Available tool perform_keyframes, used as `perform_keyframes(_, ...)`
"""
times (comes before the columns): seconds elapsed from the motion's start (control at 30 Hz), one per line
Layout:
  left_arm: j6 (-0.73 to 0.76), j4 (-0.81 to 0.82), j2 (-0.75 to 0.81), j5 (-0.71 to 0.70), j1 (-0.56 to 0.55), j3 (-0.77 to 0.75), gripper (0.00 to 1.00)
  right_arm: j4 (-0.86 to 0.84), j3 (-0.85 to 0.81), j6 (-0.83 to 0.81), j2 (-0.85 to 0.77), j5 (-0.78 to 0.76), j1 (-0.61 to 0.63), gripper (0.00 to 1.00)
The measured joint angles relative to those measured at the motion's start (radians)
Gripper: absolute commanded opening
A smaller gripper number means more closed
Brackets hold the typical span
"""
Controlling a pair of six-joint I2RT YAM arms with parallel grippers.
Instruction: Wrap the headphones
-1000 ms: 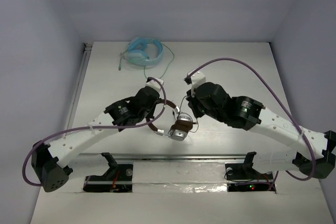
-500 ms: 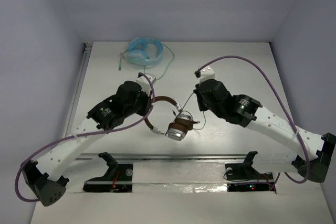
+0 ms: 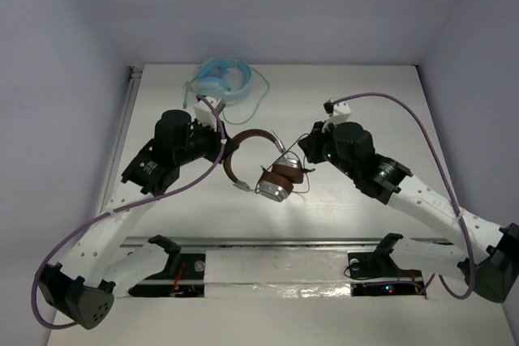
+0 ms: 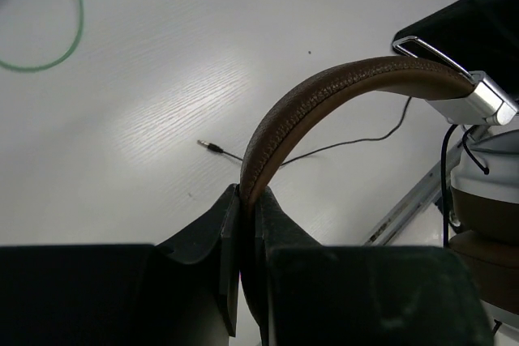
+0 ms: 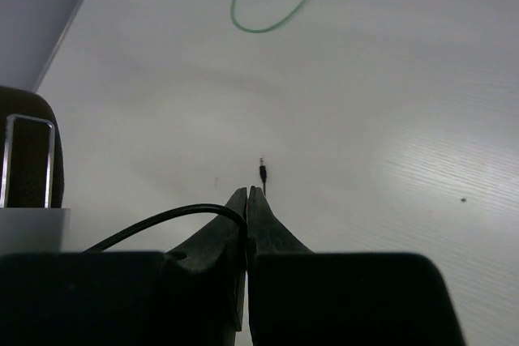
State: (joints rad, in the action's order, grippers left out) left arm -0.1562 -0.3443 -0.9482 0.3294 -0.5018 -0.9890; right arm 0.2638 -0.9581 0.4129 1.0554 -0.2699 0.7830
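The headphones are held up over mid-table: brown headband (image 3: 247, 137), brown pads and silver ear cups (image 3: 276, 185). My left gripper (image 3: 225, 151) is shut on the headband's left side; in the left wrist view the headband (image 4: 324, 95) arches up out of the shut gripper (image 4: 250, 200) toward a silver ear cup (image 4: 486, 176). My right gripper (image 3: 302, 151) is just right of the cups, shut on the thin black cable (image 5: 162, 218) near its end. The plug (image 5: 262, 169) hangs just past the fingertips of the right gripper (image 5: 246, 194). The cable (image 4: 324, 149) also trails on the table.
Light blue headphones (image 3: 220, 80) with a greenish cable (image 3: 261, 91) lie at the back of the table, just beyond the left arm. The green cable also shows in the right wrist view (image 5: 276, 14). A metal rail (image 3: 268, 242) runs along the near edge.
My left arm has swung back and to the left with the headband in its grip. My right arm has moved right and farther back with the cable. The headphones shifted slightly away from the near edge.
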Motion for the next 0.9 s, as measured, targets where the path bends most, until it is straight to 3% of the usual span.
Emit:
perform_keyframes(0.27,-0.071,0.093,-0.003,0.16,0.077,-0.005,0.0,-0.282,0.158,0.049,0.001,0.304,-0.107,0.26)
perform_keyframes(0.47,-0.125,0.145,-0.003,0.219,0.078,-0.024,0.0,-0.488,0.233,0.084,0.021,0.453,-0.129,0.29)
perform_keyframes(0.6,-0.147,0.154,-0.003,0.214,0.078,-0.051,0.0,-0.613,0.277,0.115,0.06,0.526,-0.131,0.38)
perform_keyframes(0.9,-0.216,0.179,-0.006,0.113,0.078,-0.176,0.0,-0.781,0.351,0.173,0.207,0.585,-0.136,0.46)
